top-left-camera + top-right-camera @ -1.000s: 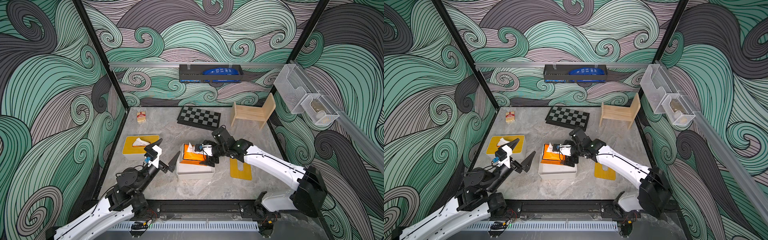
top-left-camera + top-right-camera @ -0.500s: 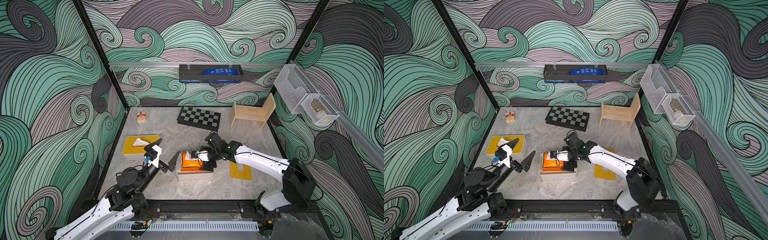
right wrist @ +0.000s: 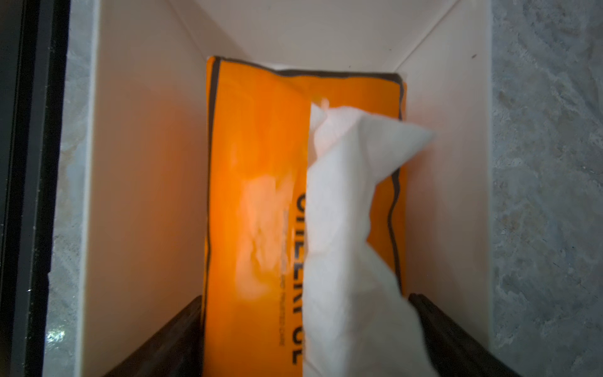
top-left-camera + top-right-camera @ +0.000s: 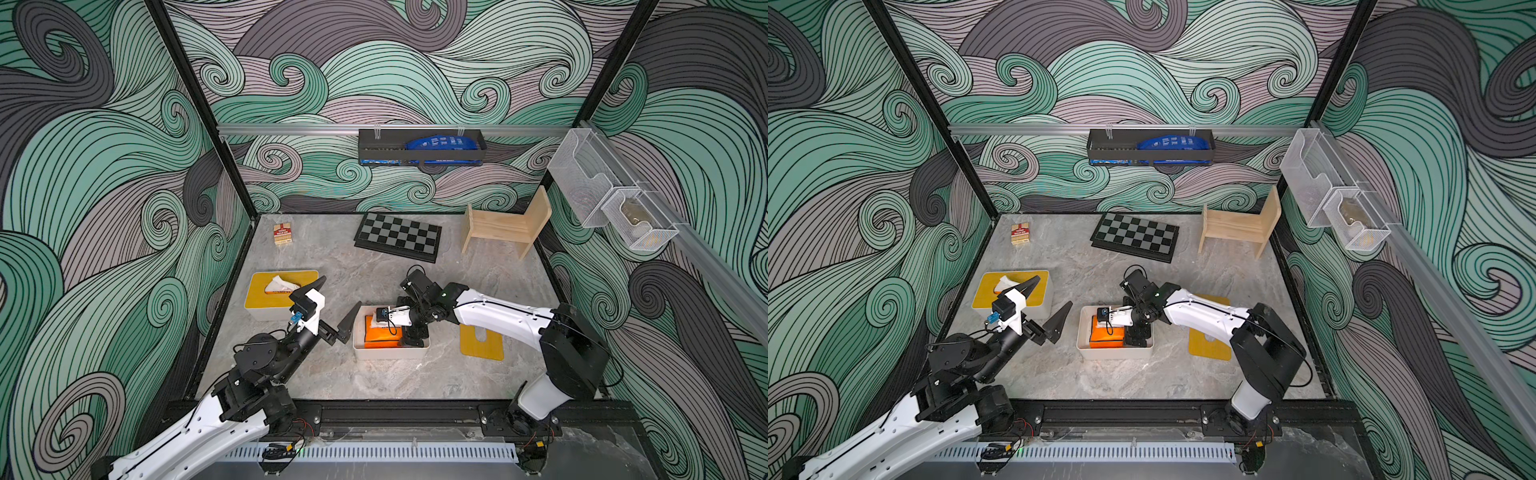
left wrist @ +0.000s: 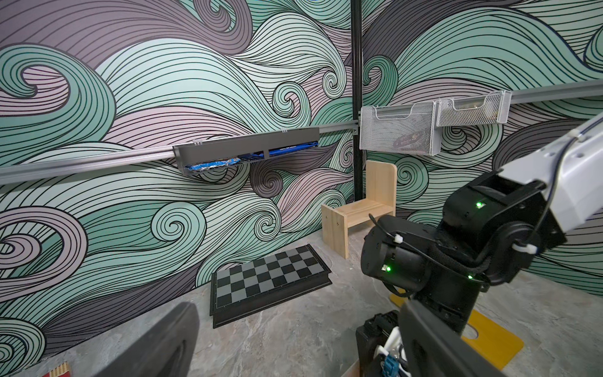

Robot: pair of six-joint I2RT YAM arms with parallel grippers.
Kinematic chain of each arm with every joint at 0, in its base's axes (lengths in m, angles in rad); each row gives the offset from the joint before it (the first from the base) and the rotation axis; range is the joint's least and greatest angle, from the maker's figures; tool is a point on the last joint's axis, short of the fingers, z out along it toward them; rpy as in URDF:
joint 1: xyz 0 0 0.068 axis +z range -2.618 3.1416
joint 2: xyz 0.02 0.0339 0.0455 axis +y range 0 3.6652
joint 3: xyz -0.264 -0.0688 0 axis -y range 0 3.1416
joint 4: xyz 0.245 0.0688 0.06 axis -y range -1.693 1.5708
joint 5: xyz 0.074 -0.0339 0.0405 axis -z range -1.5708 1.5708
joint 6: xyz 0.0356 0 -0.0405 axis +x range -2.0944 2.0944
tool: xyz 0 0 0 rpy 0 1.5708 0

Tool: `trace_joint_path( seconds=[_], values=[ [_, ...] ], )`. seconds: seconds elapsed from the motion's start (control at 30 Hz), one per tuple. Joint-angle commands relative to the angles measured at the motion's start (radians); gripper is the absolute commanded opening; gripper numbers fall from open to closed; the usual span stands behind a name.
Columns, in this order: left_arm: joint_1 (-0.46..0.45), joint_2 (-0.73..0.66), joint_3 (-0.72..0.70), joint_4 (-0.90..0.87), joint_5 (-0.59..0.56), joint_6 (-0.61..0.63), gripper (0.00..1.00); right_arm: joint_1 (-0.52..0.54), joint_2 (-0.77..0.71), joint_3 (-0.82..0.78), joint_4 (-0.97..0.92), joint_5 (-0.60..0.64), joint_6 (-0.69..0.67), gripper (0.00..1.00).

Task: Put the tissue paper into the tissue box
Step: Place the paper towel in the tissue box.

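Observation:
The tissue paper is an orange pack (image 3: 254, 196) with a white sheet (image 3: 352, 228) sticking out of its slit. It lies inside the white open-topped tissue box (image 4: 390, 354) near the table's middle front, seen in both top views (image 4: 1115, 354). My right gripper (image 3: 303, 298) reaches down into the box (image 3: 140, 163), one dark finger on each side of the pack, jaws wide, a thin gap showing at one side. In a top view the pack (image 4: 380, 332) shows beside the right gripper (image 4: 410, 337). My left gripper (image 4: 332, 305) hovers open and empty just left of the box.
A second white box with a yellow lid (image 4: 266, 297) and a tissue poking out stands at the left. A loose yellow lid (image 4: 482, 343) lies right of the tissue box. Chessboard (image 4: 399, 239), wooden chair (image 4: 507, 226) and a small card box (image 4: 282, 232) sit at the back.
My right gripper has come down with the orange pack from the box's far rim into the box, and its jaws have spread a little. The left arm has not moved.

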Motion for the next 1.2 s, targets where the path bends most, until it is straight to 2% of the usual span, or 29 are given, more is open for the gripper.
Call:
trace_joint_path(
  seconds=[0.0,0.23,0.33,0.47,0.6,0.77,1.0,1.17],
  values=[
    [0.007,0.008,0.001,0.023,0.018,-0.013,0.99,0.008,-0.019,0.039,-0.004,0.031,0.008,0.98],
    [0.008,0.007,0.002,0.022,0.027,-0.013,0.99,0.003,-0.173,0.041,-0.023,0.086,0.010,1.00],
    [0.010,0.009,0.001,0.023,0.031,-0.014,0.99,-0.017,-0.275,0.038,-0.023,0.064,0.063,1.00],
    [0.014,0.013,0.002,0.026,0.040,-0.017,0.99,-0.090,-0.364,0.067,-0.014,0.006,0.255,1.00],
    [0.023,0.017,0.002,0.029,0.052,-0.022,0.99,-0.146,-0.370,0.121,0.006,0.148,0.563,1.00],
    [0.034,0.026,0.003,0.032,0.069,-0.029,0.99,-0.265,-0.352,0.086,0.010,0.186,0.816,1.00],
    [0.039,0.023,0.002,0.030,0.073,-0.031,0.99,-0.466,-0.296,-0.092,0.010,0.130,1.000,1.00],
    [0.042,0.023,0.002,0.033,0.078,-0.031,0.99,-0.496,-0.315,-0.199,0.042,0.157,1.063,0.99]
  ],
)
